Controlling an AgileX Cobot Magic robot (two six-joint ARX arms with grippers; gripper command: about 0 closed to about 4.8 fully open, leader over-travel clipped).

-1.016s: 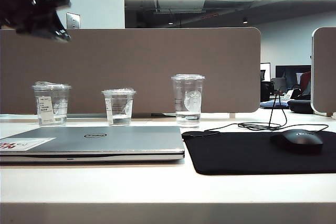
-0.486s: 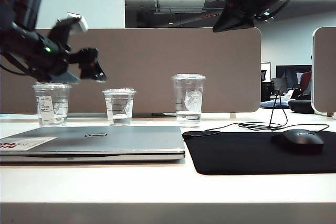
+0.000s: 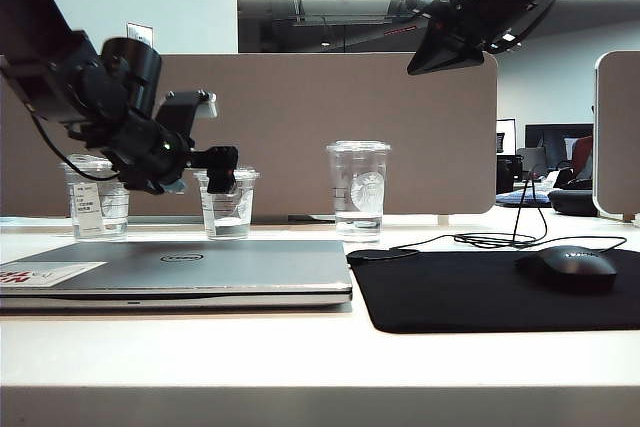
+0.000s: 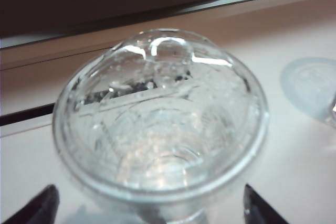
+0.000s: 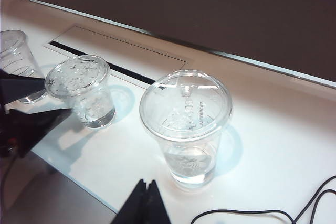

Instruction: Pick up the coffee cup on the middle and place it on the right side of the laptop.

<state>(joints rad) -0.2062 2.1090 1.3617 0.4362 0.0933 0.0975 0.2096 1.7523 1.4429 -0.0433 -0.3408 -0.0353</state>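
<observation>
Exterior view puts my left gripper (image 3: 222, 169) at the left of the frame, level with the crinkled top of the coffee cup (image 3: 228, 204), which stands on the table (image 3: 300, 357) behind the laptop (image 3: 175, 272), in the middle of the row of cups. My left wrist view looks at a slant down on that cup (image 4: 160, 116), its dark fingertips (image 4: 37, 208) set wide apart at the lower corners, one on each side of the rim, not touching it. The stickered cup (image 3: 97, 197) stands at far left, the tall logo cup (image 3: 358, 189) right of centre. My right gripper (image 3: 440, 52) hangs high at the upper right; in its wrist view the fingertips (image 5: 146, 203) sit pressed together at the bottom edge, below and left of the tall cup (image 5: 186, 127). A mouse (image 3: 565, 269) rests on the black pad (image 3: 490, 292) at lower right.
</observation>
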